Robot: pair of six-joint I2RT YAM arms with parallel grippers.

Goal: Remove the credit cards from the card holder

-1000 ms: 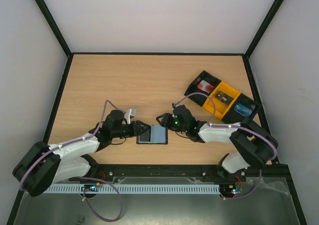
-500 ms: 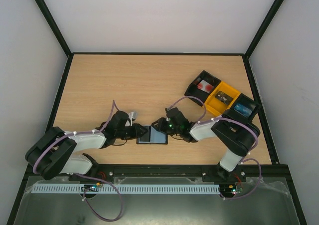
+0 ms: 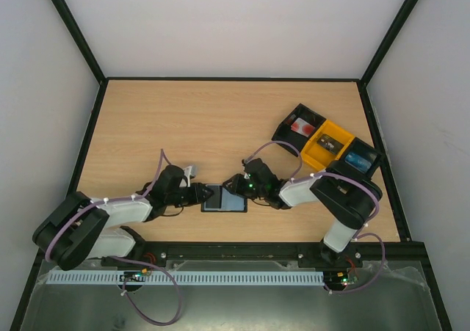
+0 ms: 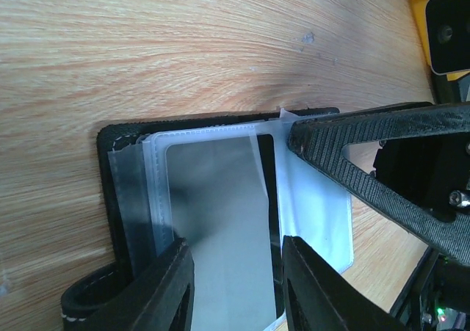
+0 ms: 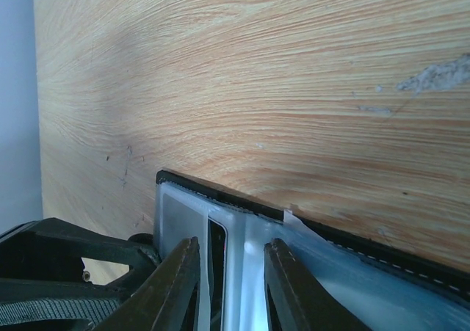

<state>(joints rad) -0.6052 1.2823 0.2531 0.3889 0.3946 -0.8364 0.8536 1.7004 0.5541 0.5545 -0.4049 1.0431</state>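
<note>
Left gripper (image 4: 235, 257) at 9 o'clock should pin holder (image 4: 183, 123); right gripper (image 5: 233, 254) slide card (image 4: 217, 213) toward 3; whether either grips, cannot tell

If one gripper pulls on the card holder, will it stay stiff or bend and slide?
Probably floppy: the card holder has clear sleeves lying fanned and uneven. Being thin and flat, it likely slides on the smooth table unless pinned.
</note>
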